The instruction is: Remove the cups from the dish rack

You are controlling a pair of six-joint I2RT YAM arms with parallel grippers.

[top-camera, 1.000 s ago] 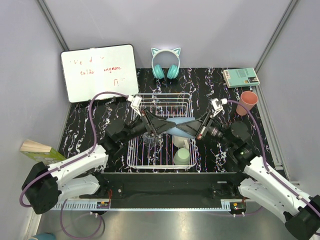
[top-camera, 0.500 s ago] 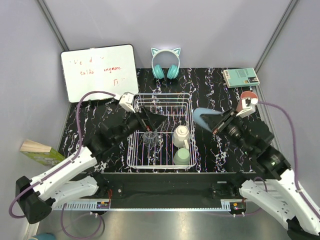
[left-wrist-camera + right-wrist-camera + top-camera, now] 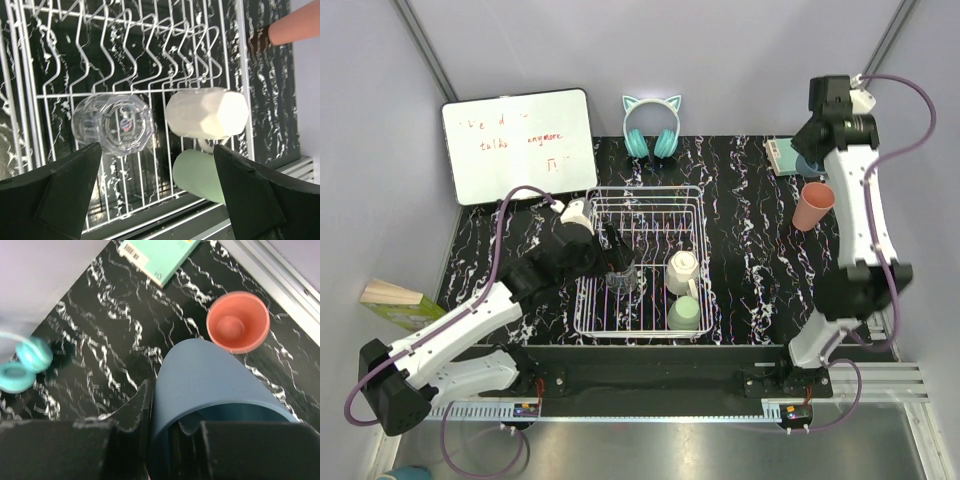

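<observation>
Though barely seen overhead, the blue cup (image 3: 210,385) shows clamped in the right tool (image 3: 175,440); left tool (image 3: 157,152) spread wide

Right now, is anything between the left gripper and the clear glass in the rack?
Nothing visible. The open left gripper hangs over the clear glass in the dish rack; the cream mug sits apart beside it.

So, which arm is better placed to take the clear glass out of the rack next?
Left. The left pincer hangs open above the clear glass in the dish rack; the right pincer is far away, shut on the light blue cup.
</observation>
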